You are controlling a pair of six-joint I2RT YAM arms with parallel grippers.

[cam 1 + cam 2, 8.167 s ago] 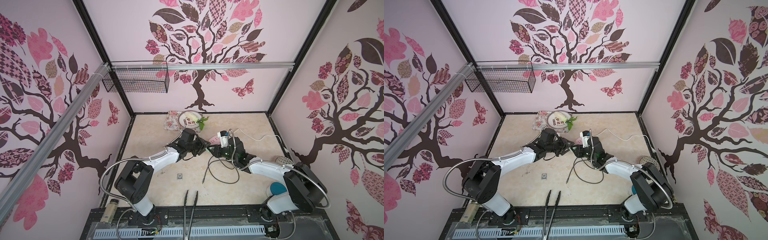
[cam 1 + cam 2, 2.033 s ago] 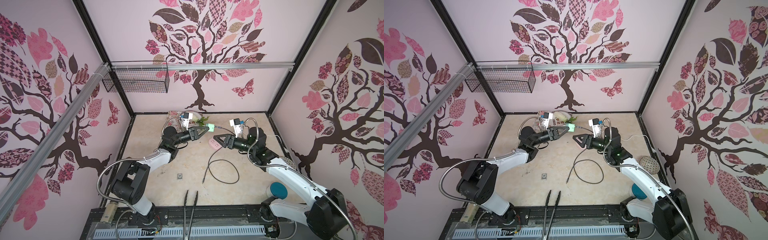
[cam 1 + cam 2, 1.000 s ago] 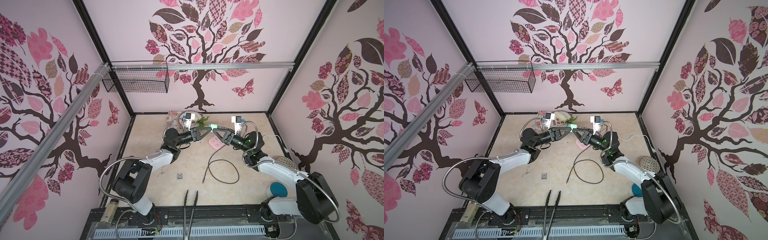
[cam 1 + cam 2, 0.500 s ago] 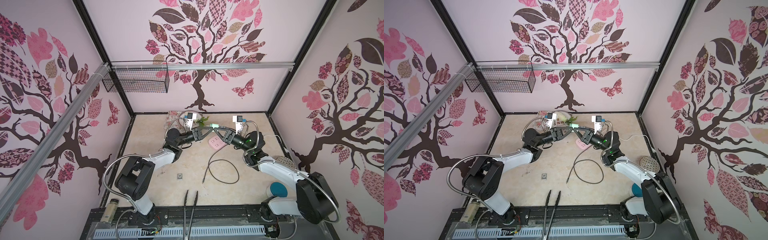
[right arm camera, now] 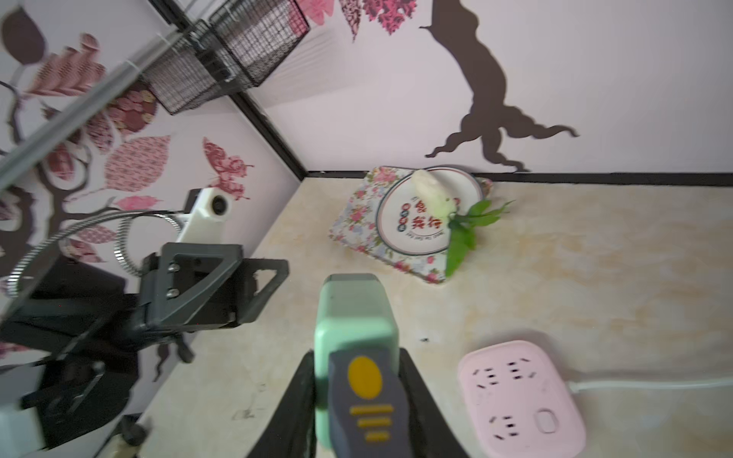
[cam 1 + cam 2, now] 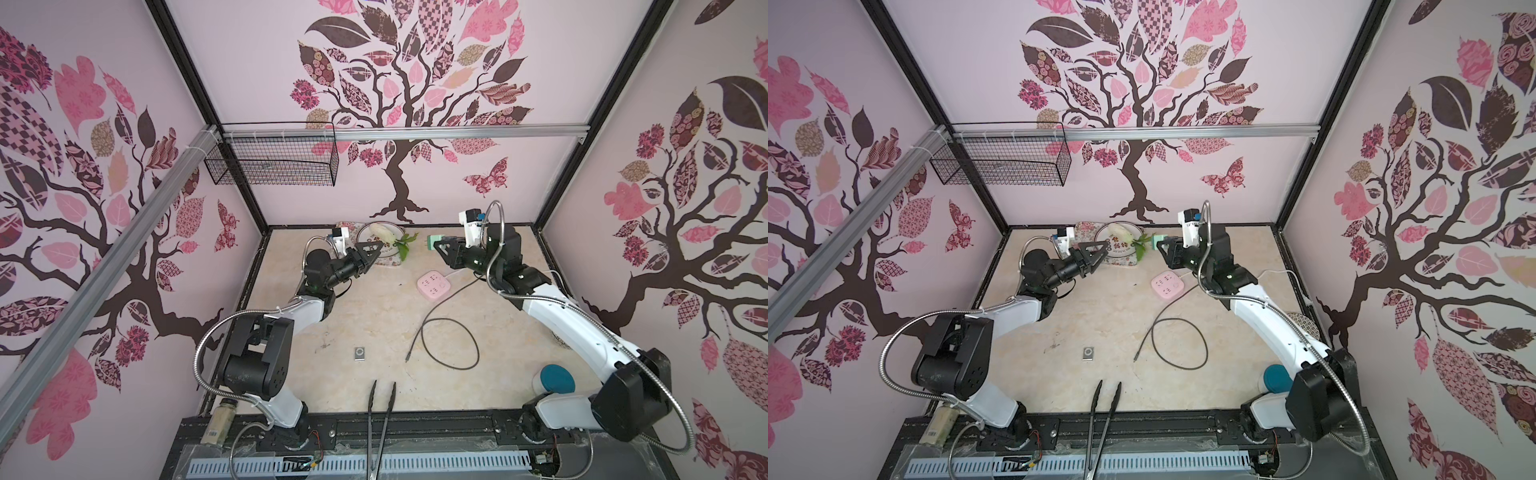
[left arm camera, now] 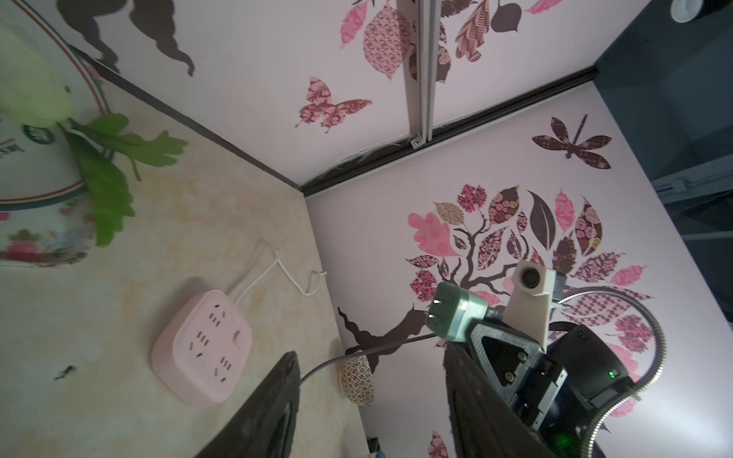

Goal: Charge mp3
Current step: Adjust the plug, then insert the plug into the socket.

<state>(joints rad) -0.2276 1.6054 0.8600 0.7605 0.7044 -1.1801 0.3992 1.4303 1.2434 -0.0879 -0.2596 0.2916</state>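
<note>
My right gripper (image 5: 357, 380) pinches the green plug (image 5: 355, 309), prongs outward, for the pink strip (image 5: 519, 396) below; left gripper (image 6: 368, 251) spread, empty.

Non-task clutter in the cell

Plate (image 5: 462, 190) on floral mat (image 5: 359, 222) just past left gripper (image 6: 371, 254) tips. Pale vegetable (image 5: 430, 192) on it, green leaves (image 5: 462, 234) hang off the rim toward right gripper (image 6: 442, 247). Tongs (image 6: 380, 411) well behind both. Wire basket (image 6: 274, 160) high above left gripper. Teal-topped cup (image 6: 555, 376) well behind right, small bottle (image 6: 216, 422) well behind left.
</note>
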